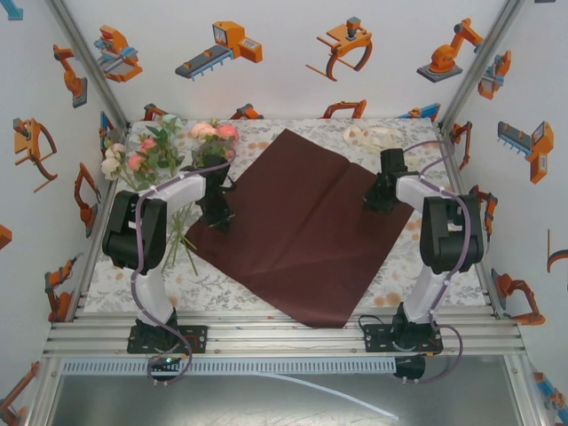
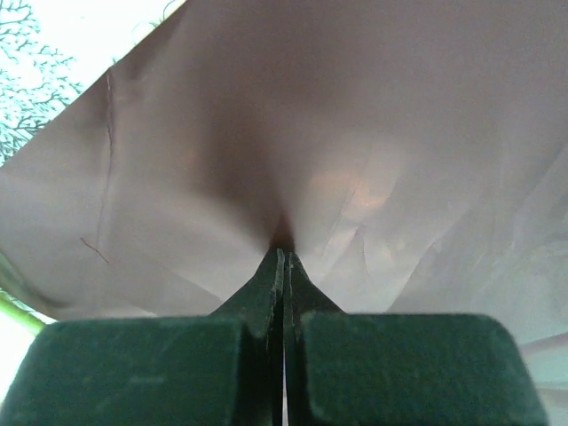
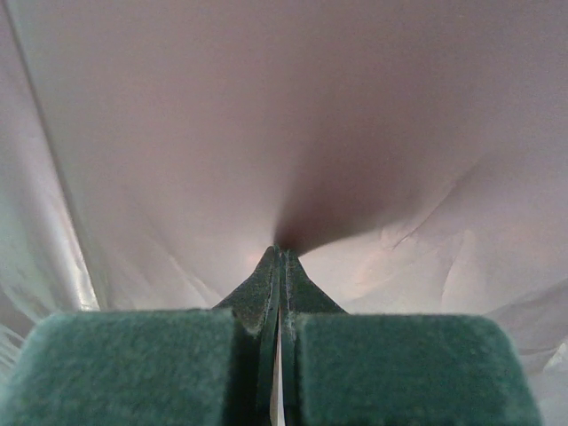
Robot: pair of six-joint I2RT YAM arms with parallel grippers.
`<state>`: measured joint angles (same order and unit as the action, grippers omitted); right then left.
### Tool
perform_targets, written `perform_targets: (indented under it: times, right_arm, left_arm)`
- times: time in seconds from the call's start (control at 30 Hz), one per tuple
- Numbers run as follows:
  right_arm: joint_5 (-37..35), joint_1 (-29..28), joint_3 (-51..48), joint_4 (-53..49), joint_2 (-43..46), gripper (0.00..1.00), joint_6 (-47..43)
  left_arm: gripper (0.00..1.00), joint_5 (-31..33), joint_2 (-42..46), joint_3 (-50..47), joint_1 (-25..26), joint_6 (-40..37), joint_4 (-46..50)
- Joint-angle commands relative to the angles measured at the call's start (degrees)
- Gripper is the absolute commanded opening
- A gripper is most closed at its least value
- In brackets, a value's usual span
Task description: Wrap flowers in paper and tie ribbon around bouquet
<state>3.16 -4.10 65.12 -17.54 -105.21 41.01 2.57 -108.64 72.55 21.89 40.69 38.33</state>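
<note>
"Where's the paper [image 1: 302,235]?"

"Mid-frame on the counter [image 1: 106,280]. Left hand [image 1: 216,213] is clamped on its left edge, right hand [image 1: 381,195] on its right."

"And the flowers [image 1: 142,155]?"

"Upper left, just beside the paper, stems running down-frame. The left arm is nearer."

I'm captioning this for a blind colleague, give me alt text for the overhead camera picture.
A large dark red paper sheet lies spread on a patterned table, the left end effector pinching its left corner and the right end effector its right corner. Roses lie at the far left, a cream ribbon at the far right.
</note>
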Motion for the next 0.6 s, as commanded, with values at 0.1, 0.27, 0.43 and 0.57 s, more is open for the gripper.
perform_targets:
  times: [0.1, 0.27, 0.43, 0.57]
  right_arm:
    - [-3.61, 2.78, 0.19, -2.98, 0.22, 0.00, 1.93]
    - [-4.04, 4.59, -2.48, -3.34, 2.19, 0.00, 1.70]
    - [-0.51, 5.37, -3.58, -2.45, 2.68, 0.00, -1.04]
    - [2.47, 5.37, -3.40, -2.26, 2.54, 0.00, -0.61]
  left_arm:
    - [0.00, -3.06, -6.69, 5.37, -1.02, -0.35, -2.51]
    - [0.00, -4.72, -12.66, 12.37, -1.15, -2.55, -2.90]
    - [0.00, -4.58, -15.50, 18.39, -1.76, -4.15, -0.79]
    - [0.00, -4.37, -15.01, 18.11, -2.39, -4.74, -0.64]
